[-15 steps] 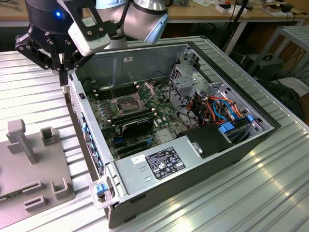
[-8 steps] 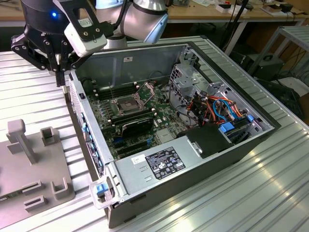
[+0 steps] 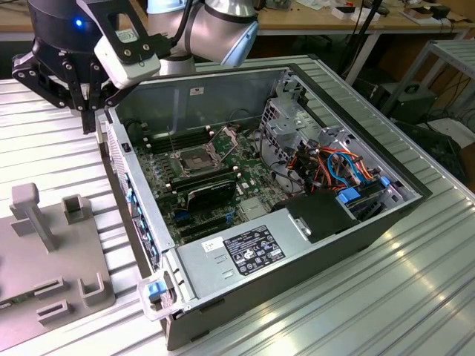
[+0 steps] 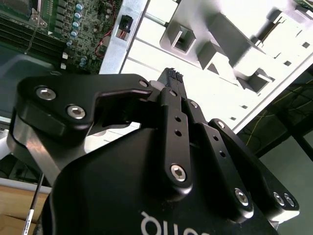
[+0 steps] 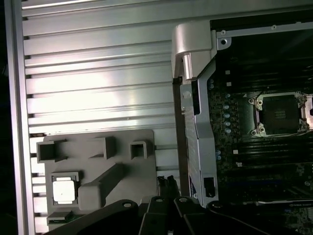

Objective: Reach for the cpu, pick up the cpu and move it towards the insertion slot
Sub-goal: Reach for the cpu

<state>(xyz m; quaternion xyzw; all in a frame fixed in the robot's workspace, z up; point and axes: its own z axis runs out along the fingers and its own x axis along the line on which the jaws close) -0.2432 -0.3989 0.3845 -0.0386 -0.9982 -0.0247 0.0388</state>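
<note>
1. Exterior view: the end effector (image 3: 89, 122) hangs over the ribbed tabletop (image 3: 52, 156), just outside the far corner of the open computer case (image 3: 215, 93) on the exterior view's left. The insertion slot (image 3: 194, 159) sits on the green motherboard (image 3: 249, 169) inside the case, with its hinged plate (image 3: 223, 137) tilted up. The grey fixture (image 3: 44, 252) lies on the tabletop at the exterior view's left, apart from the end effector, with bare ribbed surface between them.
2. First wrist view: the cpu (image 5: 65, 190) lies flat in a square recess of the fixture (image 5: 122, 166), silver face up, nothing touching it. The end effector (image 5: 166, 181) tips show between the fixture edge and the case's side wall (image 5: 195, 137) (a tight-looking gap). The insertion slot (image 5: 280, 113) is across that wall from the cpu.
3. Second wrist view: the end effector (image 4: 173, 76) tips are pressed together, gripping nothing. Beyond them are the fixture's (image 4: 220, 44) posts and notches, plus a strip of motherboard (image 4: 83, 24).
</note>
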